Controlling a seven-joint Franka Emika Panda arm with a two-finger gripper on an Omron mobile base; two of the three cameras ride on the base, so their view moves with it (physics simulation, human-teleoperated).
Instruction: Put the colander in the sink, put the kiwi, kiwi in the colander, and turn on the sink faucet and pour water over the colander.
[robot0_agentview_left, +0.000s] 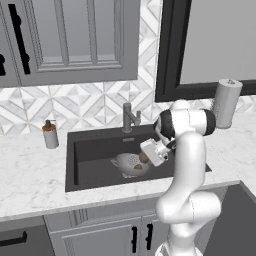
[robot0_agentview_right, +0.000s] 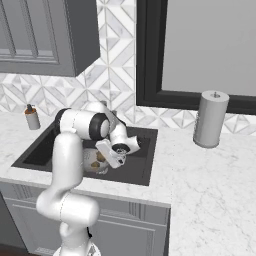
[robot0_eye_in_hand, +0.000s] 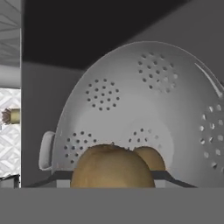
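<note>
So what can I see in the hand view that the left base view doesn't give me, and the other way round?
Hand view: a closer look at the colander's pierced inside, one loop handle, and two kiwis side by side, the nearer kiwi between the claw's tips, the farther kiwi behind it.

Left base view alone: the sink faucet, soap bottle, paper towel roll, cabinets and the white arm reaching down.

Both: the colander sitting in the dark sink with brown fruit in it.
</note>
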